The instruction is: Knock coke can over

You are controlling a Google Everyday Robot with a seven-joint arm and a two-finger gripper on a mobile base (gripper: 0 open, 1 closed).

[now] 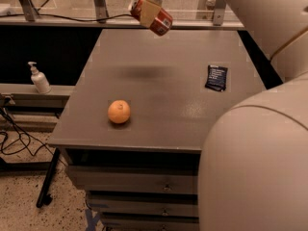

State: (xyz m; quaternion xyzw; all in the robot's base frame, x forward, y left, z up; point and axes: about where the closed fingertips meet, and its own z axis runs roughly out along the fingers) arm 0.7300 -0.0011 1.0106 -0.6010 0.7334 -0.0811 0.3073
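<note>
The gripper (150, 14), clamped on the coke can (162, 24), hangs over the far edge of a grey table (163, 88); places below are given from its fingers (148, 11).

An orange (119, 111) rests on the tabletop well toward the camera from the fingers and slightly left. A dark packet (216, 77) lies flat to their right and nearer the camera, well apart from the orange. A white pump bottle (38, 78) stands on a lower ledge far to their left. Drawers (144, 177) sit under the tabletop. Cables (14, 143) trail on the speckled floor at lower left. Metal posts (98, 1) rise just left of the fingers.
</note>
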